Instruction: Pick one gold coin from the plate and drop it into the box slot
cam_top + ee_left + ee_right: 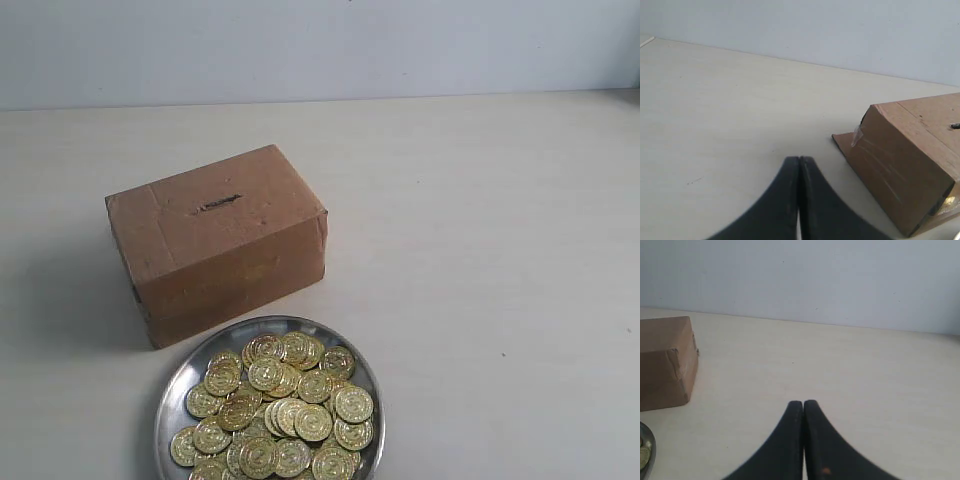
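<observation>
A brown cardboard box [215, 240] stands left of the table's middle, with a thin dark slot [219, 203] in its top face. In front of it sits a round silver plate [190, 378] heaped with several gold coins [280, 405]. Neither arm shows in the exterior view. My left gripper [799, 159] is shut with nothing between its black fingers, over bare table beside the box [905, 160]. My right gripper [803, 402] is also shut and empty, with the box [665, 362] and the plate's rim [651, 450] off to one side.
The pale table [480, 250] runs back to a light grey wall [320, 45]. A strip of clear tape [856, 135] sticks out at the box's corner.
</observation>
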### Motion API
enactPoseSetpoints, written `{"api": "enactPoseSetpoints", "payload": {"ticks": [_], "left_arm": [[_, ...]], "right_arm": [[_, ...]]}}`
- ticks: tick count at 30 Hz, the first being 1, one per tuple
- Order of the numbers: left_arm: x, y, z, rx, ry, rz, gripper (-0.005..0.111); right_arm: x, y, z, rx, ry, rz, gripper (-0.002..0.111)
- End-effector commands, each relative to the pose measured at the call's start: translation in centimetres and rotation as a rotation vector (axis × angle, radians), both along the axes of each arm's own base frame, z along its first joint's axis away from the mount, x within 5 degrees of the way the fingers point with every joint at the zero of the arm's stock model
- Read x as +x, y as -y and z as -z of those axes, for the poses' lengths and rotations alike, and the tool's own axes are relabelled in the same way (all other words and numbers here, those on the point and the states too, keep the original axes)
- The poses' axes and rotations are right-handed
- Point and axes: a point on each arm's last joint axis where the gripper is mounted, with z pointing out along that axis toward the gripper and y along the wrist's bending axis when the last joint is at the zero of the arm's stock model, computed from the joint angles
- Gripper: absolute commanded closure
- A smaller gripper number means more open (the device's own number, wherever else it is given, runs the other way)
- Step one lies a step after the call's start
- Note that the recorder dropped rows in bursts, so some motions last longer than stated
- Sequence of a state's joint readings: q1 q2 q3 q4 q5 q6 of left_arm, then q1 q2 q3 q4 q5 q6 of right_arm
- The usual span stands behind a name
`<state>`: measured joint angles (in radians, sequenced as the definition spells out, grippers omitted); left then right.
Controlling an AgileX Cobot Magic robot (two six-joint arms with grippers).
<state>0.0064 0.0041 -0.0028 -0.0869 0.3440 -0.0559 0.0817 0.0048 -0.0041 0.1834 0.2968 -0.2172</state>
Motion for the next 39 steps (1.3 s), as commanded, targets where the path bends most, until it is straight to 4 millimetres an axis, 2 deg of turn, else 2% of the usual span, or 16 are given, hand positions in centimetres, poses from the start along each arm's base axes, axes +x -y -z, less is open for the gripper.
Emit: {"api": "enactPoseSetpoints", "payload": {"ticks": [1,28,31,35,39], "left_arm": [[0.0,0.0,0.0,0.001,0.010,0.007,0.107],[0.0,0.0,0.0,0.001,0.010,0.007,0.107],[0.0,0.0,0.0,0.001,0.010,0.007,0.107],[0.0,0.0,0.0,0.001,0.010,0.007,0.107],[0.0,0.0,0.0,0.001,0.010,0.007,0.107]], "right_arm": [[0.0,0.1,0.0,0.002,0.011,0.010,0.108],[0.1,0.1,-0.3,0.016,0.045,0.018,0.108],[0.2,0.2,-0.8,0.021,0.103,0.029,0.108],[0.2,0.5,-2.4,0.069,0.271,0.061,0.108],[0.2,0.6,-2.8,0.076,0.317,0.069,0.108]]}}
